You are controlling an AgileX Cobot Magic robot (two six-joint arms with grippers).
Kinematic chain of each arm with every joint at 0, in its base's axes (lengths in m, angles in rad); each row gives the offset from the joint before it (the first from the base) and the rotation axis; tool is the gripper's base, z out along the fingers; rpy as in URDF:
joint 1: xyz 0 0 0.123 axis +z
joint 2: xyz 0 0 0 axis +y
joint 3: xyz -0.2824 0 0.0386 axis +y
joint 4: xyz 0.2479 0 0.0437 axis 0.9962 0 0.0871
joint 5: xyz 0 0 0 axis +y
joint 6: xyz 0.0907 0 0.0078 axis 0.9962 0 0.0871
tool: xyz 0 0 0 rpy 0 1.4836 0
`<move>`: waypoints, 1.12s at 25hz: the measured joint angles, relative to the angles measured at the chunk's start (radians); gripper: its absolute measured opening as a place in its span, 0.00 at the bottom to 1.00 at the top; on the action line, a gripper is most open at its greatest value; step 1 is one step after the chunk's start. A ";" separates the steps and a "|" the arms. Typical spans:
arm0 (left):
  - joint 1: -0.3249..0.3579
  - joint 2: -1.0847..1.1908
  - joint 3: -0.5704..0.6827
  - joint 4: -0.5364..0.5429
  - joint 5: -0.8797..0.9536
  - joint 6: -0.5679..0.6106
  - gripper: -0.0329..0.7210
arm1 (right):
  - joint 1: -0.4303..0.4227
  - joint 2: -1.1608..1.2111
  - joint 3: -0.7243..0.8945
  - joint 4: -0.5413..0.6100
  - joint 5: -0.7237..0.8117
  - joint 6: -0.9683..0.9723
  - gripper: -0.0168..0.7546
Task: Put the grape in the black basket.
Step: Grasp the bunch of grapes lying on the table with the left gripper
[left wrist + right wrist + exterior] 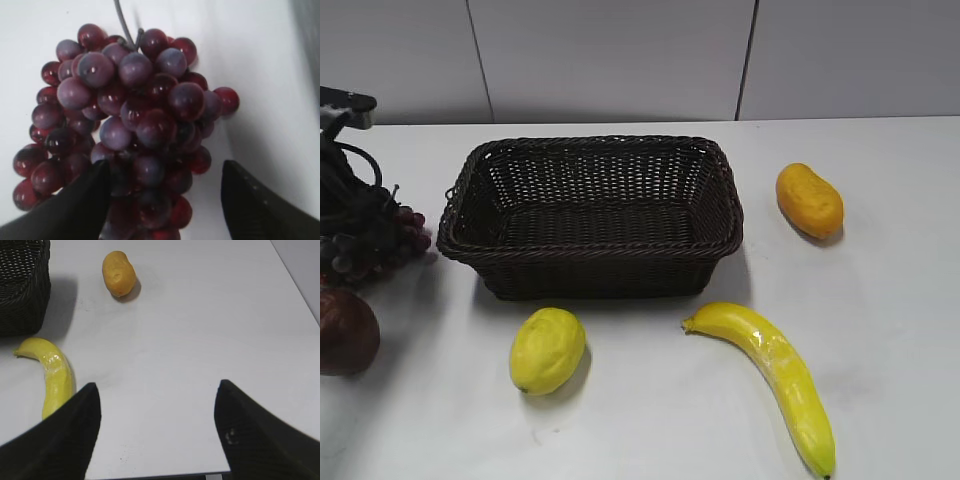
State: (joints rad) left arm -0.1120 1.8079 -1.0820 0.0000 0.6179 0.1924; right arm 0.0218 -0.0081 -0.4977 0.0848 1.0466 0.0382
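Note:
The grape point(135, 100), a bunch of dark purple-red grapes with a thin stem, lies on the white table and fills the left wrist view. It also shows at the far left of the exterior view point(398, 238), under the left arm. My left gripper point(165, 172) is open with its fingers on either side of the bunch's near end; the left finger is against the grapes, the right finger stands apart. The black basket point(590, 250) stands empty at the table's middle. My right gripper point(157, 390) is open and empty above bare table.
A dark red apple point(342, 330) sits in front of the grape. A lemon point(547, 350) and a banana point(775, 375) lie in front of the basket. An orange-yellow fruit point(809, 200) lies to its right. The basket corner point(22, 285) shows in the right wrist view.

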 joint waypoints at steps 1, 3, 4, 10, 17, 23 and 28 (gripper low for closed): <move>0.000 0.015 0.000 0.000 -0.016 0.000 0.92 | 0.000 0.000 0.000 0.000 0.000 0.000 0.72; 0.000 0.048 -0.001 0.013 -0.049 0.001 0.92 | 0.000 0.000 0.000 0.000 0.000 0.000 0.72; 0.000 0.059 -0.002 0.016 -0.061 0.001 0.92 | 0.000 0.000 0.000 0.000 0.000 0.000 0.72; 0.000 0.116 -0.003 0.021 -0.088 0.002 0.80 | 0.000 0.000 0.000 0.000 0.000 0.000 0.72; 0.000 0.110 -0.011 0.012 -0.093 0.002 0.38 | 0.000 0.000 0.000 0.000 0.000 0.000 0.72; 0.000 0.044 -0.009 0.006 -0.084 0.002 0.19 | 0.000 0.000 0.000 0.000 0.000 0.000 0.72; 0.000 -0.116 -0.023 0.000 -0.028 0.002 0.18 | 0.000 0.000 0.000 0.000 0.000 0.000 0.72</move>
State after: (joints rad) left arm -0.1120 1.6919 -1.1052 0.0000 0.5901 0.1942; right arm 0.0218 -0.0081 -0.4977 0.0848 1.0466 0.0382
